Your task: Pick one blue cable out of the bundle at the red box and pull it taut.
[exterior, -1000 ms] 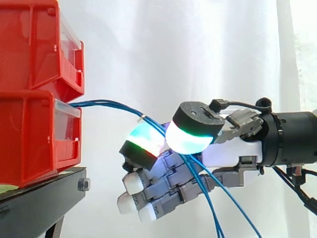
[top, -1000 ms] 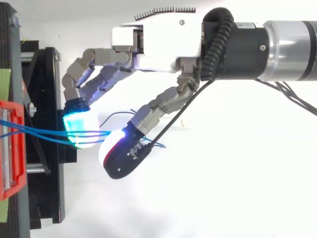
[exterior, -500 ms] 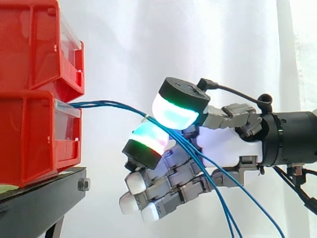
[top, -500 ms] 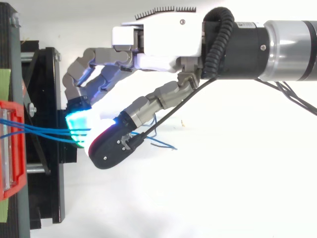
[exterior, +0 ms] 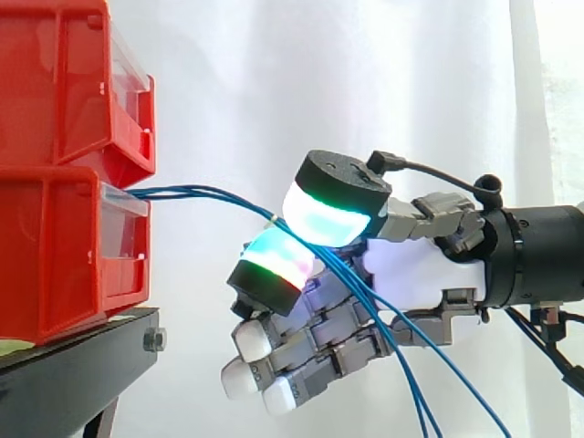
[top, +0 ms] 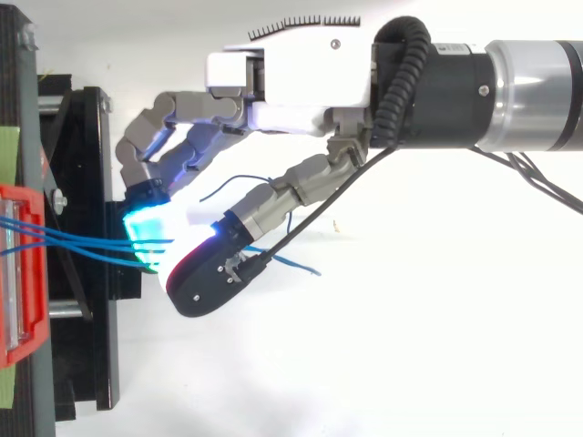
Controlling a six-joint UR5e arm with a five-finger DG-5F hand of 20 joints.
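Several thin blue cables (exterior: 210,193) leave the front of the lower red box (exterior: 55,246) and arc rightwards, still slack. They run between a green-glowing thumb pad (exterior: 330,212) above and a glowing finger pad (exterior: 274,260) below, then hang down past the palm. My hand (exterior: 420,278) reaches in from the right with its fingers curled, and the thumb and finger are closed on the cable bundle. From above, the cables (top: 73,241) cross from the red box (top: 23,273) to the cyan pad, with the hand (top: 291,77) over them. Loose cable ends trail behind the thumb.
A second red bin (exterior: 64,82) is stacked on the lower one, and both rest on a black stand (exterior: 73,365). A white curtain (exterior: 365,82) hangs behind. The stand's frame (top: 86,164) lies just left of the fingertips.
The thumb has lifted and swung toward the box, from beside the finger pad to above it, with the cables still between them. The arm has barely moved.
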